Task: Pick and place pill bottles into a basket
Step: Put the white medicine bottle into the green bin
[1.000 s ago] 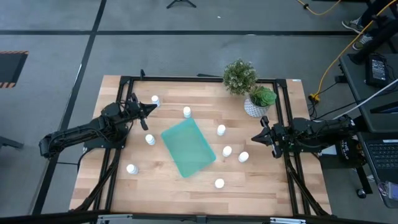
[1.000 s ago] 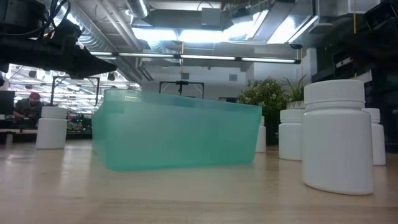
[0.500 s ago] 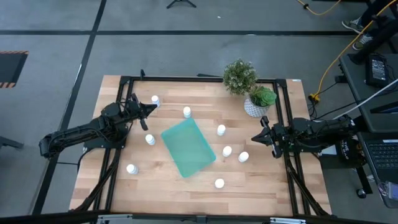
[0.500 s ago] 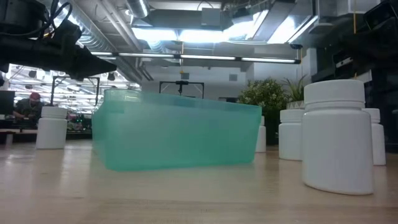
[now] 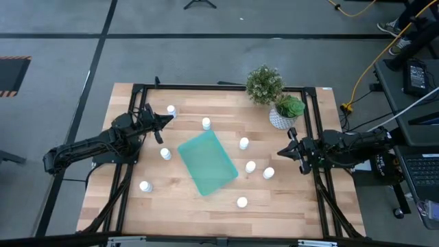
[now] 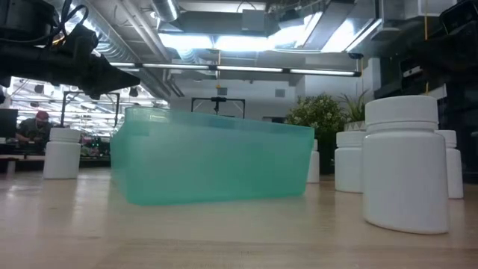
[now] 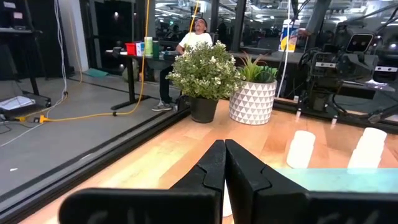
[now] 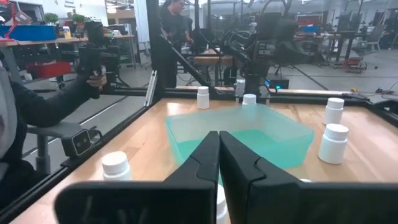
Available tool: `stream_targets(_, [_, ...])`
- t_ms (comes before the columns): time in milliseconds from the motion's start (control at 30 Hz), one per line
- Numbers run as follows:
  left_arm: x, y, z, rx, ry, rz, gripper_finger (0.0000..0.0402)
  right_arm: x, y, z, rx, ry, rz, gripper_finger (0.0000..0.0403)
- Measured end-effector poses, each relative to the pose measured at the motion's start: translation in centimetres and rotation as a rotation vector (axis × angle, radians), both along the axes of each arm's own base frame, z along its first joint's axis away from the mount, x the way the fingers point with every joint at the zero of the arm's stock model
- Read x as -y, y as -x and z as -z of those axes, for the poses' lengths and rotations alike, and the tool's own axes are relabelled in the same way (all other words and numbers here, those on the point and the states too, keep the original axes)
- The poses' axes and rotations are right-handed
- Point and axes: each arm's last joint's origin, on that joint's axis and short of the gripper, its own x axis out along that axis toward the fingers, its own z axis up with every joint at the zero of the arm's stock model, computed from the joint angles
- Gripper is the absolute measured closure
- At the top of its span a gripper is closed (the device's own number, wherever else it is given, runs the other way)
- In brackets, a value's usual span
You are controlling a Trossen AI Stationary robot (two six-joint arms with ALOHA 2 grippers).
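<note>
The teal-green basket (image 5: 207, 162) lies flat on the middle of the wooden table; it also shows in the low view (image 6: 213, 164) and the right wrist view (image 8: 249, 134). Several small white pill bottles stand upright on their bases around it, such as one (image 5: 165, 154) left of it, one (image 5: 250, 167) right of it and one (image 5: 241, 202) near the front edge. My left gripper (image 5: 167, 120) is shut and empty above the table's left side. My right gripper (image 5: 281, 152) is shut and empty at the right side, near a bottle (image 5: 268, 173).
A bushy plant in a dark pot (image 5: 264, 85) and a white patterned plant pot (image 5: 282, 116) stand at the table's far right. A black frame (image 5: 226, 88) rims the table. People show in the room beyond, one in the left wrist view (image 7: 196, 38).
</note>
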Motion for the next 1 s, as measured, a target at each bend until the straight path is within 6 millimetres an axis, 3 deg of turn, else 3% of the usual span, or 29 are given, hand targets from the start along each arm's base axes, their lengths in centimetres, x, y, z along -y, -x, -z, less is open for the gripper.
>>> stream_targets(267, [0.2,-0.1,0.0,-0.06,-0.134,0.072,0.0398,0.0,0.0,0.0,-0.016,-0.067,0.009,0.0387])
stream_targets(433, [0.5,-0.2,-0.1,-0.047,-0.15,0.163,0.0398,0.4,-0.1,-0.1,-0.004,-0.083,0.124,0.0387])
stream_targets(600, [0.9,-0.2,-1.8,0.059,-0.192,0.28,0.0398,0.4,-0.3,0.1,-0.036,-0.044,0.165,0.0387])
stream_targets(1000, [2.0,-0.7,-2.1,0.103,-0.154,0.34,0.0398,0.1,-1.6,-1.7,-0.202,-0.229,0.191,0.0399])
